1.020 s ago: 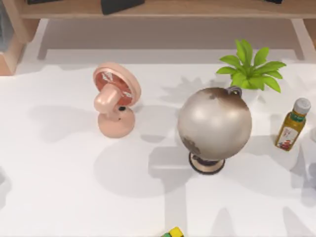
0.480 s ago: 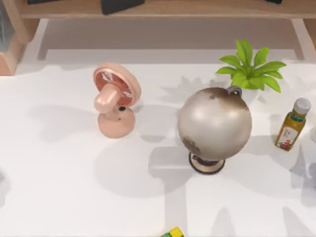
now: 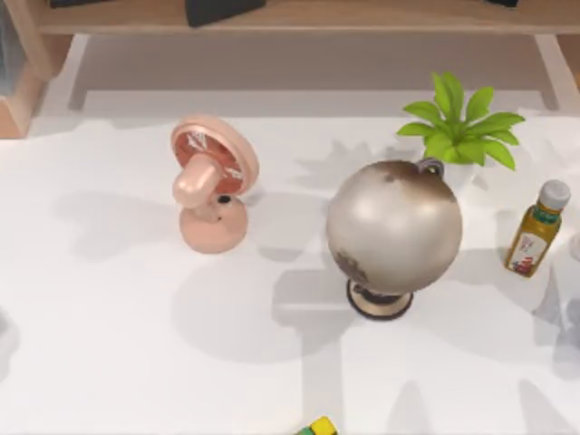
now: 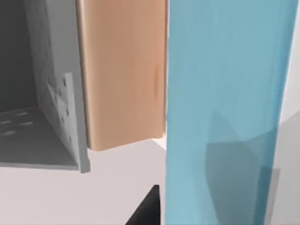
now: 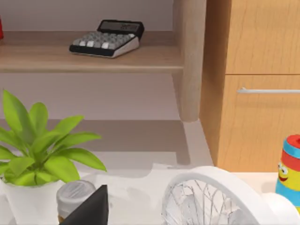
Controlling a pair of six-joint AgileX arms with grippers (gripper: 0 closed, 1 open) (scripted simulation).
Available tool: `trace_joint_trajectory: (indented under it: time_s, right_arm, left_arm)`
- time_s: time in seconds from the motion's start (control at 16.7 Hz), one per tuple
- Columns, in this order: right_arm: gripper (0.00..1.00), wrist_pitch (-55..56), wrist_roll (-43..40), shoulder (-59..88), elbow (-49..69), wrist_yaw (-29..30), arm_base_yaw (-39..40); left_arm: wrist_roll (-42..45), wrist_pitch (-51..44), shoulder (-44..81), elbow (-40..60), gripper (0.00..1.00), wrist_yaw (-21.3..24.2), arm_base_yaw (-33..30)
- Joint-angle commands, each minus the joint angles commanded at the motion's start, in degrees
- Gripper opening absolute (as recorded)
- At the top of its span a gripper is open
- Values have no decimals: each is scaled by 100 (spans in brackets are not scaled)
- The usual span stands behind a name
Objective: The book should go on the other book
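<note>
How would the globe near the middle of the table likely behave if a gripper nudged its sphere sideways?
The globe carries a broad sphere over a much narrower round base, so it looks top-heavy and would probably tip rather than slide. The sphere's smooth, glossy surface suggests fingers could slip on it. If it toppled rightward, it might hit the oil bottle.

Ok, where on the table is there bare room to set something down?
Widest bare patch: the table left and front of the pink fan. A narrower gap runs between the fan and the globe. The right side is crowded: the globe, plant and oil bottle stand close.
</note>
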Motion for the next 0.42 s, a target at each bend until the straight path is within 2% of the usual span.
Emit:
trace_joint_trajectory:
  time_s: [0.06, 0.12, 0.42]
  right_arm:
    - [100, 0, 0, 0, 0, 0, 0]
    - [100, 0, 0, 0, 0, 0, 0]
    - [100, 0, 0, 0, 0, 0, 0]
  left_arm:
    - [0, 0, 0, 0, 98, 0, 0]
    - [0, 0, 0, 0, 100, 0, 0]
    - [0, 0, 0, 0, 100, 0, 0]
